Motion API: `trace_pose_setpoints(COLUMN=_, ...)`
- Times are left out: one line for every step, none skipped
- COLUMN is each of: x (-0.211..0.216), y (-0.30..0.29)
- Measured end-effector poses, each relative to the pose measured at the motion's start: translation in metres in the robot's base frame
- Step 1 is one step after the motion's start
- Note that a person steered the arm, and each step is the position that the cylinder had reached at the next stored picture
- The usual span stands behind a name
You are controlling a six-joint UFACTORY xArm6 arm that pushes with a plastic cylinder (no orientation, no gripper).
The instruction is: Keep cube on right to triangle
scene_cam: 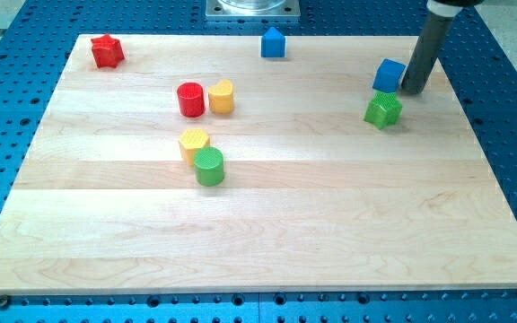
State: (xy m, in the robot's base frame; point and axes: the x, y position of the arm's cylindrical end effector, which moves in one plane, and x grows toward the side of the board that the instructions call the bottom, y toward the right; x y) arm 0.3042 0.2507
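Broadly, the wooden counter (258,242) fills most of the view, resting on a blue perforated base (510,135) that shows around all its edges. A grey metal mount (252,9) sits just beyond the counter's top edge, near its middle.

Next in size is the dark rod, which comes down from the view's top near the counter's top-right corner. My tip (412,91) rests on the counter right beside the blue cube (389,74), on that cube's right side, touching it or very nearly so. No claw exists on this arm, so nothing is clenched or released; the rod simply stands against the cube.

The blue cube lies close to the counter's right edge, in the upper part. Just below it, slightly toward the left, sits a green block (382,110) with a ridged, star-like outline. The triangle-like piece, a blue block with a pointed roof shape (273,42), stands at the top edge near the middle, well apart from the cube and to its left.

Toward the counter's centre-left, a red cylinder (190,99) and a yellow heart-shaped block stand side by side, touching. Below them a yellow hexagonal block (193,144) touches a green cylinder (209,167).

A red star block (107,51) occupies the top-left corner.
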Motion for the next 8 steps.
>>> trace_pose_setpoints(x=-0.002, y=0.001)
trace_pose_setpoints(x=0.04, y=-0.001)
trace_pose_setpoints(x=0.018, y=-0.031)
trace_pose_setpoints(x=-0.011, y=-0.043)
trace_pose_setpoints(x=0.001, y=-0.058)
trace_pose_setpoints(x=-0.02, y=-0.088)
trace_pose_setpoints(x=-0.042, y=-0.093)
trace_pose_setpoints(x=-0.042, y=-0.099)
